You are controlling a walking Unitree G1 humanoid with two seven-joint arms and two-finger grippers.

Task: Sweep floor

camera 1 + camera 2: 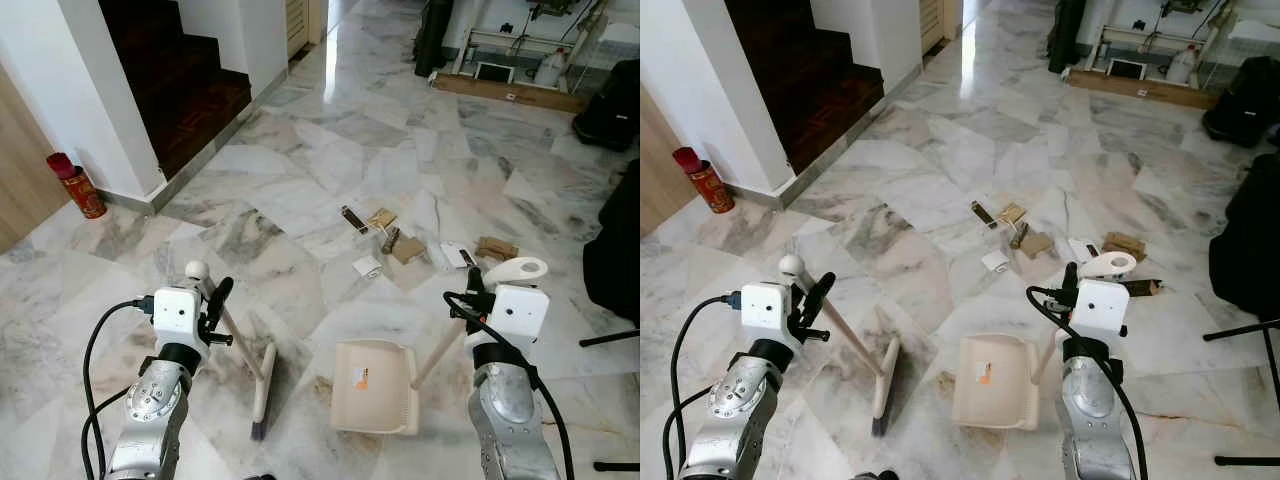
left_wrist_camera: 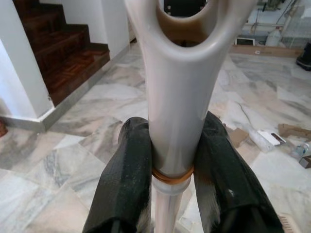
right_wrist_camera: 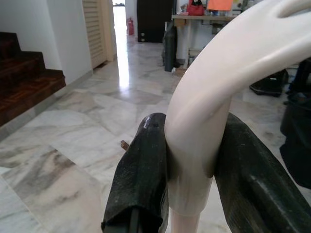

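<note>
Marble floor point(image 1: 300, 200) litter point(image 1: 405, 248) lies beyond left tool's point(image 2: 177, 160) gripped broom point(image 1: 262, 395) and right tool's point(image 3: 194, 170) gripped dustpan point(image 1: 375, 385).

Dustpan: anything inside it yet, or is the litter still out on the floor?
The dustpan tray shows only an orange label; no litter is visible inside. The cardboard scraps and wrappers lie on the marble floor beyond its far edge. What is under the pan is covered.

Home hallway — marble floor point(image 1: 300, 190), dark wooden stairs point(image 1: 185, 85)
</note>
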